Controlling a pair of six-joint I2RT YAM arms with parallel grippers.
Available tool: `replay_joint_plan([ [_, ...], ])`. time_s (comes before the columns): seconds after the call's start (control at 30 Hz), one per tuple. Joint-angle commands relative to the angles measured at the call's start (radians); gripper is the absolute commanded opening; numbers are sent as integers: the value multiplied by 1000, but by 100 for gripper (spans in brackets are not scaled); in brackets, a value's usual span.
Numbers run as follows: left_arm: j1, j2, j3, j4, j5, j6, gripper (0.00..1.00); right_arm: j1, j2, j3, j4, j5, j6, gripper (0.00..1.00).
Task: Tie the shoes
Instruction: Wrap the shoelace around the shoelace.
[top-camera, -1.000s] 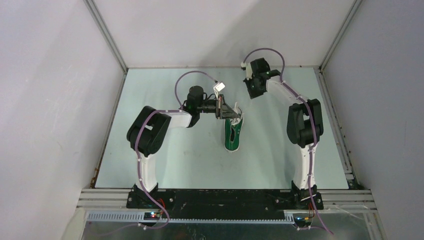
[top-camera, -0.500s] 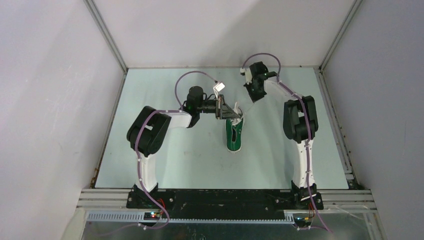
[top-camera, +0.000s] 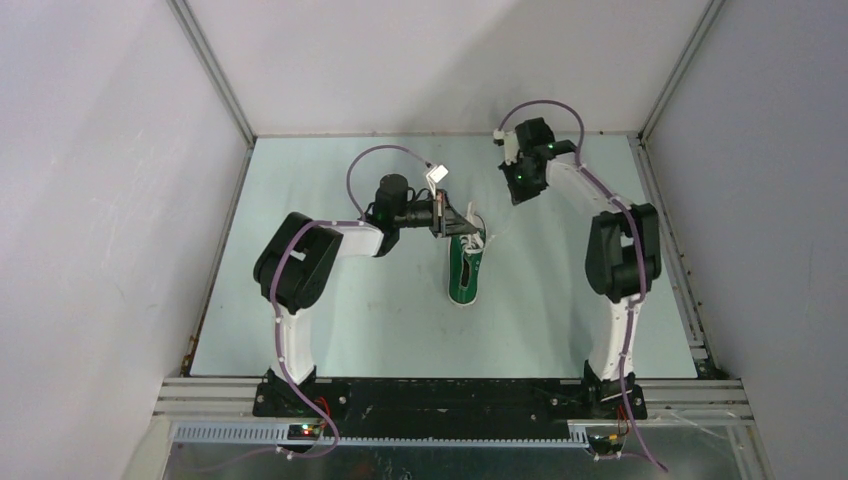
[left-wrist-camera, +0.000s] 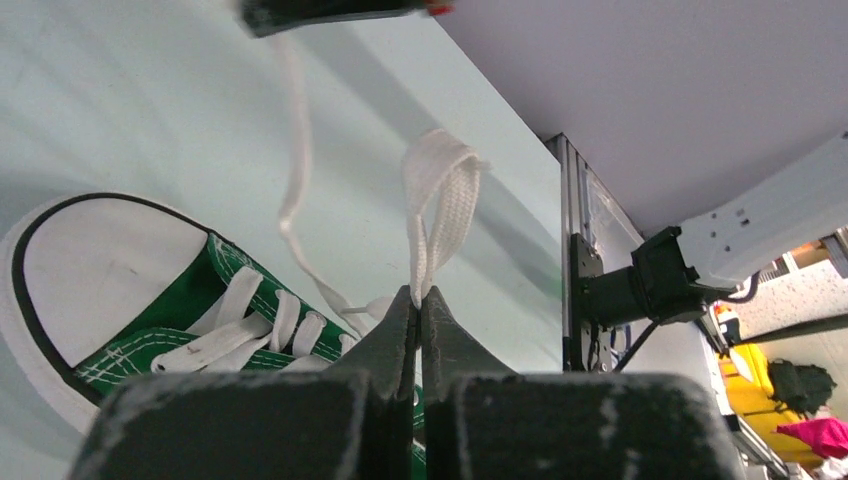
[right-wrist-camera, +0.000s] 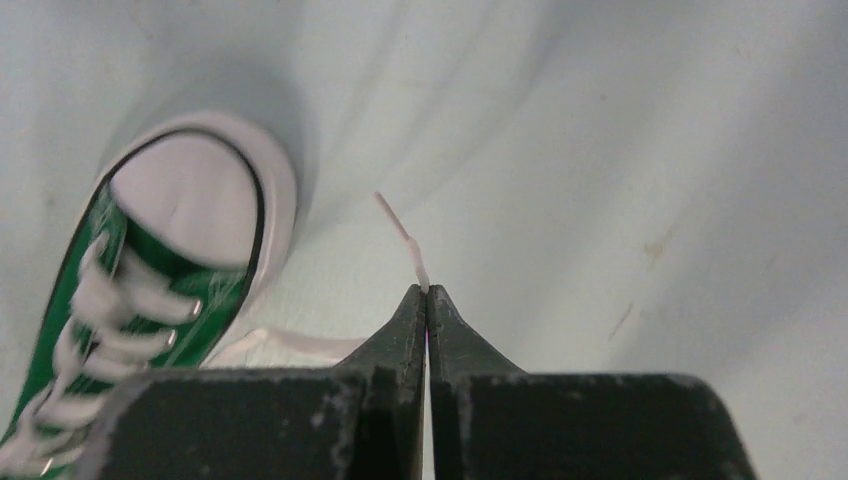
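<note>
My left fingers (left-wrist-camera: 398, 325) clench a white lace loop (left-wrist-camera: 437, 190) above the small green canvas sneaker (top-camera: 466, 270); my right fingers (right-wrist-camera: 407, 322) pinch a thin lace end (right-wrist-camera: 401, 232).

You have one small green canvas sneaker (top-camera: 466, 270) upright on its white sole near the middle of the table (top-camera: 330, 300), toe cap toward the far edge. Its white laces (left-wrist-camera: 437, 185) are untied: one is folded into a raised loop, and the other strand lifts away from the eyelets.
</note>
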Motion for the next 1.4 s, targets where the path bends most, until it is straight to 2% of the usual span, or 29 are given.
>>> replay_joint_plan([
  [0.0, 16, -48, 20, 41, -74, -22, 0, -5, -195, -102, -42, -61, 40, 0],
  [0.2, 16, -50, 31, -11, -109, 1, 0, -9, -325, -188, -98, -124, 61, 0],
  [0.47, 13, -63, 30, -70, -57, 116, 0, -29, -352, -106, -117, -218, 123, 0],
  [0.73, -3, -74, 43, -123, 81, 272, 0, -12, -160, 82, -40, -207, 84, 0],
  [0.87, -14, -72, 53, -157, 84, 301, 0, 28, -31, 209, -16, -268, 107, 0],
  [1.0, -21, -72, 60, -180, 79, 308, 0, 68, 6, 288, -6, -391, 135, 0],
  [1.1, -21, -69, 64, -184, 81, 290, 0, 82, -21, 254, 4, -496, 184, 0],
  [1.3, -19, -45, 62, -152, 62, 173, 0, 56, -137, 48, 103, -769, 365, 0],
  [1.37, -19, -34, 58, -118, 61, 127, 0, 51, -161, -19, 131, -817, 423, 0],
])
